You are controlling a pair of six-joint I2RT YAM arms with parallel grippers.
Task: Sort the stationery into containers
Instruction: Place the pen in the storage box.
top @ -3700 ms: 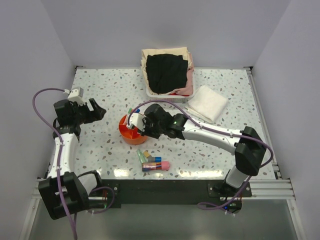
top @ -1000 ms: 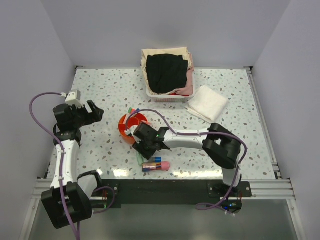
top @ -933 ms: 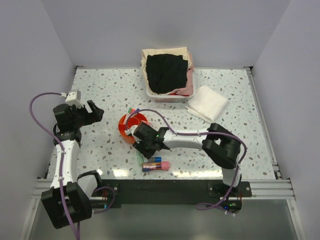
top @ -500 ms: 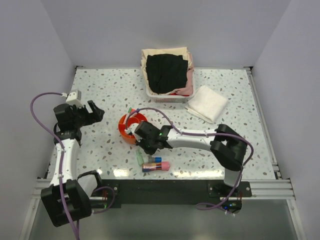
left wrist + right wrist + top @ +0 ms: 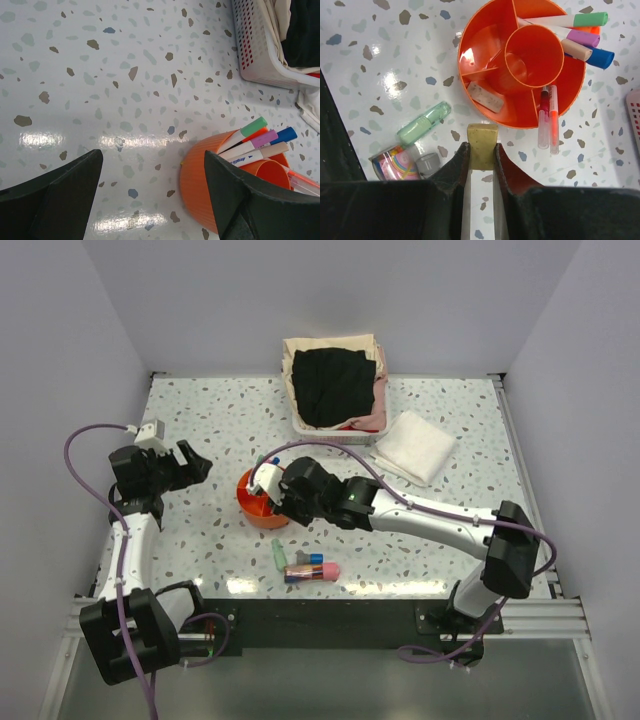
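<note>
Room: pale grey walls [image 5: 330,290] on 3 sides. Speckled white counter [image 5: 200,420]. Far centre: white basket [image 5: 335,436] w/ dark clothes; folded cloth [image 5: 415,445] beside it. Mid-counter: orange tray [image 5: 480,47], capped pens [image 5: 580,37] in one compartment, eraser [image 5: 485,96] in another. R tool [image 5: 481,147] clamps small yellowish block, just beside tray rim. L tool [image 5: 152,155] wide apart, empty, left of tray. Green tube [image 5: 424,122] on counter nr R tool.

Orange tray [image 5: 482,40] (on grey-speckled white table [image 5: 380,45]), mint-green tube [image 5: 424,122]
</note>
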